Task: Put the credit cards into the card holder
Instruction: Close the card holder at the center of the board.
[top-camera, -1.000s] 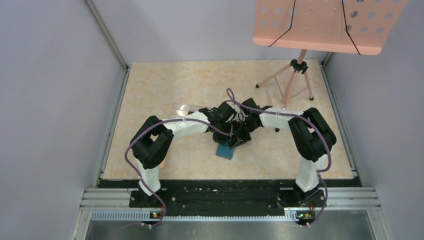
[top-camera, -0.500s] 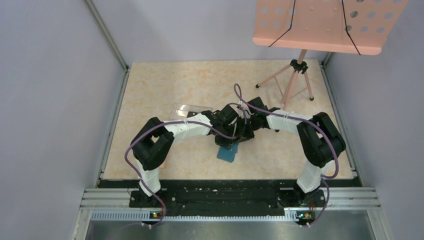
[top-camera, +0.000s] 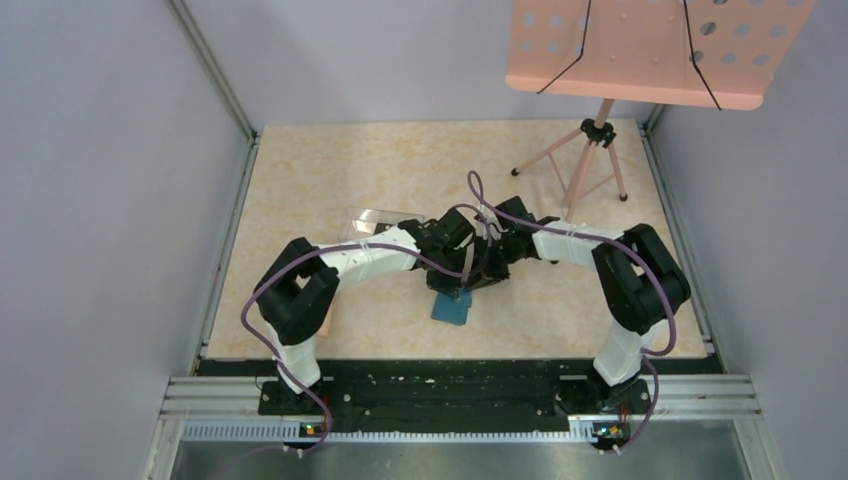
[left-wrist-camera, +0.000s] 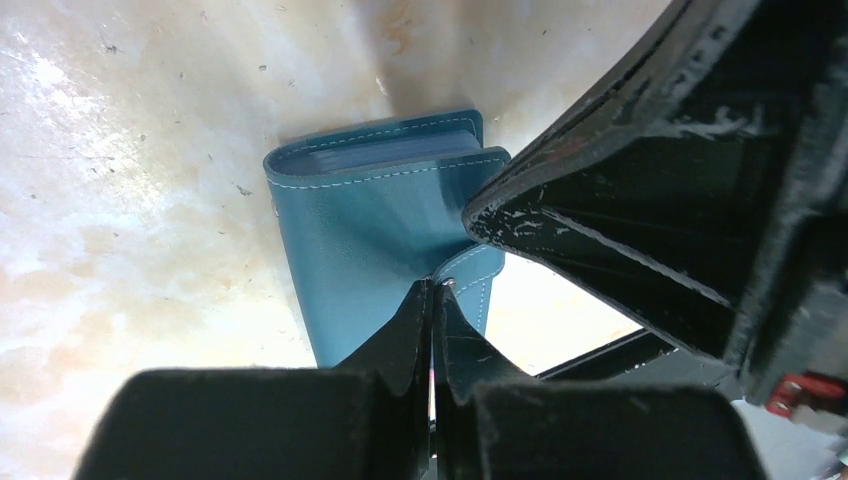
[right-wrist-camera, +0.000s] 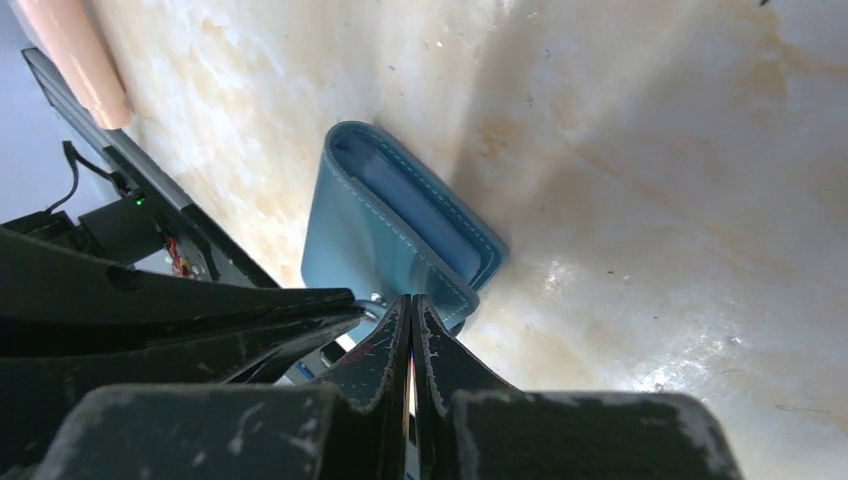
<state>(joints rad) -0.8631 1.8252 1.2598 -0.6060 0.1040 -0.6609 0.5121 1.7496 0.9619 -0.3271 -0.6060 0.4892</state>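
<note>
Your wallet (top-camera: 452, 308) lies folded shut on the table (top-camera: 330, 170), a little toward six o'clock from the table's middle in the overhead view, and both arms bend inward so that their tips meet right at its twelve o'clock edge. Look through the left wrist camera: your left gripper (left-wrist-camera: 432, 292) has its two fingers pressed together, and their tips sit at the small strap tab (left-wrist-camera: 472, 272) with the snap on the wallet's five o'clock corner. You cannot tell from here whether they pinch the tab or only touch it. The right wrist camera gives you the same picture from the other side: your right gripper (right-wrist-camera: 411, 300) has its fingers closed tight against each other, tips at that same tab, with the other gripper's dark body filling the frame toward eight o'clock. In both wrist views the wallet's side edge shows lighter blue layers between the teal covers. Overhead, a clear box (top-camera: 372, 216) rests on the table at about ten o'clock from the wallet, near the left arm, and a pink music stand (top-camera: 640, 45) rises at about one o'clock, well apart.
</note>
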